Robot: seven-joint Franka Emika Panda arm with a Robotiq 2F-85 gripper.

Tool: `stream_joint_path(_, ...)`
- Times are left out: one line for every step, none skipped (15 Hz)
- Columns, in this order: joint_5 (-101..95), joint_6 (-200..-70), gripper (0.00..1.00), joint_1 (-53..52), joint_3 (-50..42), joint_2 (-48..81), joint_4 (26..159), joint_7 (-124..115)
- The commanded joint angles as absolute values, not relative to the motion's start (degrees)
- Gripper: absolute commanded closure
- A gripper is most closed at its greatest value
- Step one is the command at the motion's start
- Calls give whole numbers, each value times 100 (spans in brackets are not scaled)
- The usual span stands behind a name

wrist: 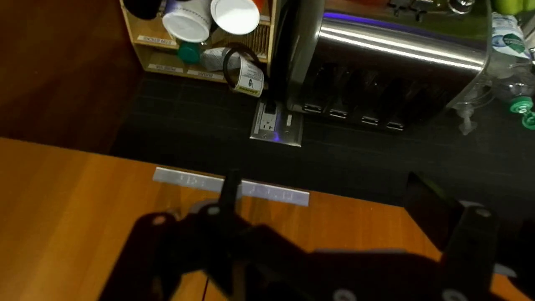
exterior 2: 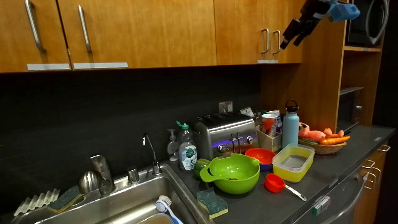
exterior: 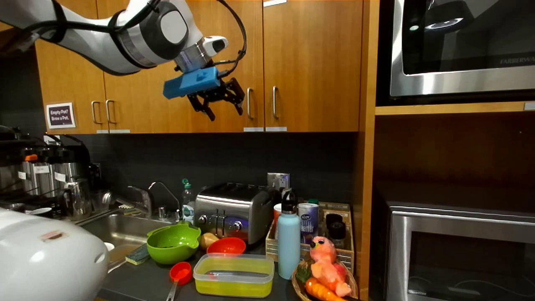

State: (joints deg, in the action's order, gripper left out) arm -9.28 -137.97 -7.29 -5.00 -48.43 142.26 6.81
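1. In an exterior view, the arm (exterior: 90, 46) extends high above the toaster (exterior: 228, 207), its wrist bent downward.
2. The tool (exterior: 226, 115) hangs tilted above the toaster, its fingers (wrist: 430, 213) spread apart.
3. Nearest to it is the wooden cabinet (exterior: 311, 62), fixed above the toaster; a metal handle (exterior: 249, 103) shows just beside the tool, but whether they touch I cannot tell.
4. Up and left of the toaster, a sign (exterior: 61, 116) on the cabinet reads "Empty Pot? Brew a Pot."
5. Up and right of the toaster, the upper microwave (exterior: 464, 37) bears "FARBERWA", cut off at the edge of view.
6. Right of the toaster, a purple canister (exterior: 308, 223) shows what looks like "creamer"; the wooden box (exterior 2: 265, 141) there carries a label (wrist: 205, 75) reading "SUGAR".
7. Left of the toaster, a soap bottle (exterior 2: 188, 157) stands on the table (exterior 2: 248, 207), its small print illegible.
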Motion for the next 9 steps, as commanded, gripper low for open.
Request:
stream_joint_path(-1022, -14277, 0, -563, -361, -4596, 14089, 1120)
stream_joint_path(-1032, -14352, 0, -570, -370, -4611, 14083, 1253)
stream_joint_path(-1042, -14391, 0, -582, -382, -4613, 14060, 1377)
stream_joint_path(-1036, -14424, 0, -622, -421, -4641, 14021, 1529)
stream_joint_path(-1019, -14507, 0, -677, -472, -4661, 13993, 1690)
stream_joint_path(-1056, -14619, 0, -612, -452, -4641, 13960, 1721)
stream_joint_path(-899, -14465, 0, -615, -399, -4682, 14078, 1552)
stream_joint_path(-905, -14509, 0, -619, -410, -4682, 14038, 1610)
stream_joint_path(-909, -14518, 0, -622, -417, -4682, 14012, 1646)
